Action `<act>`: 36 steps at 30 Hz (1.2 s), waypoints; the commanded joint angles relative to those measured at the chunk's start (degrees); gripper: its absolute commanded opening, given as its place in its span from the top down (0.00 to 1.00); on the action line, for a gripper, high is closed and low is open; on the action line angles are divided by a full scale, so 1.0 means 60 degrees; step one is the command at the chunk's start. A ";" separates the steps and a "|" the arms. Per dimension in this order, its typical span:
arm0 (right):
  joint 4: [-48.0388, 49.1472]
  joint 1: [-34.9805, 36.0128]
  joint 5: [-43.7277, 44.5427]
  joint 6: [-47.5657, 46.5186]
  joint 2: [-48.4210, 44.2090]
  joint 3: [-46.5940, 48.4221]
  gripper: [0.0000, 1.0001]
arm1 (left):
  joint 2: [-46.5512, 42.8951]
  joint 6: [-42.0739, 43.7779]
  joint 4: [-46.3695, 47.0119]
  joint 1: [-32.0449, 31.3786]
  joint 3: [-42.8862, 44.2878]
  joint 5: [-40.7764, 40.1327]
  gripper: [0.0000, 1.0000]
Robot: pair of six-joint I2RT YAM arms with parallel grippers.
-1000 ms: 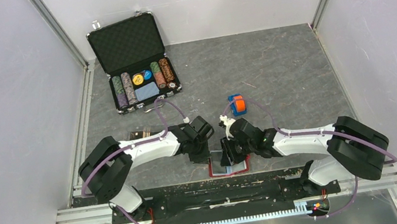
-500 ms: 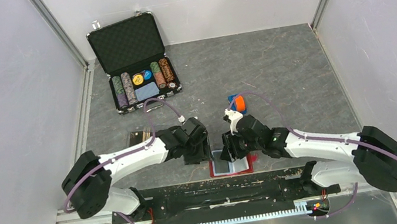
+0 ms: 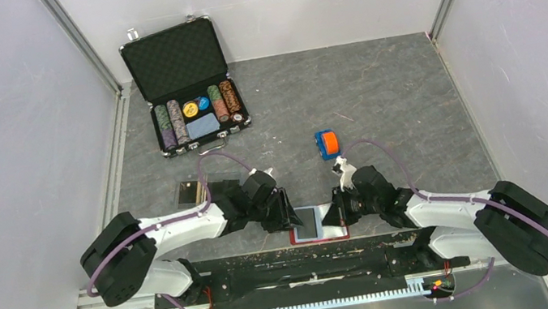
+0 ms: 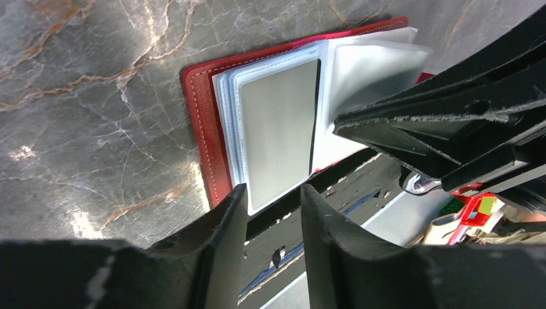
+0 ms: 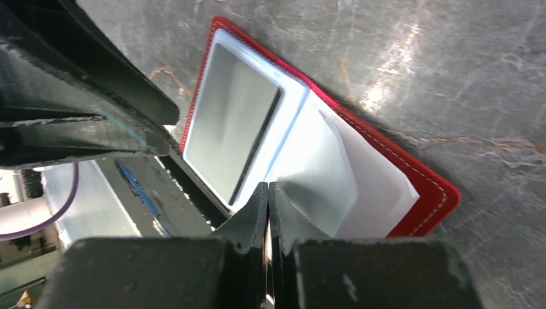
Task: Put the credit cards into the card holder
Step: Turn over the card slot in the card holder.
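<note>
A red wallet (image 3: 338, 236) lies open at the table's near edge, with clear sleeves and a grey card (image 4: 277, 129) in the left sleeve. It shows in the left wrist view (image 4: 199, 116) and the right wrist view (image 5: 431, 193). My left gripper (image 3: 293, 219) is open and empty, its tips (image 4: 273, 187) over the wallet's near left edge. My right gripper (image 3: 337, 212) is shut, its tips (image 5: 268, 185) against a curled clear sleeve (image 5: 322, 167). The card holder (image 3: 190, 191), a small clear tray with something brown-orange in it, sits apart at the left. No orange-gold credit card shows clearly.
An open black chip case (image 3: 178, 58) stands at the back left with rows of chips and a pale blue card (image 3: 203, 124). A small blue and orange object (image 3: 326, 143) lies behind the right arm. A black rail (image 3: 303, 261) runs just in front of the wallet.
Both grippers have shifted a little to the right, the left to the wallet's left side, the right to its right side. The wallet's sleeves now show between them.
</note>
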 commanded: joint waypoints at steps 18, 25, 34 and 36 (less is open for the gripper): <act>0.2042 -0.0075 -0.0993 0.0479 0.0578 -0.0345 1.00 | 0.1057 0.0522 -0.1124 -0.0062 0.1234 -0.0544 0.55; 0.1940 -0.0088 -0.0948 0.0419 0.1007 -0.0389 1.00 | 0.1205 0.0562 -0.0922 -0.0221 0.1376 -0.0443 0.65; 0.1854 -0.0079 -0.0910 0.0344 0.1155 -0.0401 1.00 | 0.1351 0.0990 -0.2099 -0.0766 0.2138 -0.1244 0.58; 0.1852 -0.0073 -0.0910 0.0339 0.1193 -0.0384 1.00 | 0.1481 0.1148 -0.2635 -0.0922 0.2463 -0.1535 0.52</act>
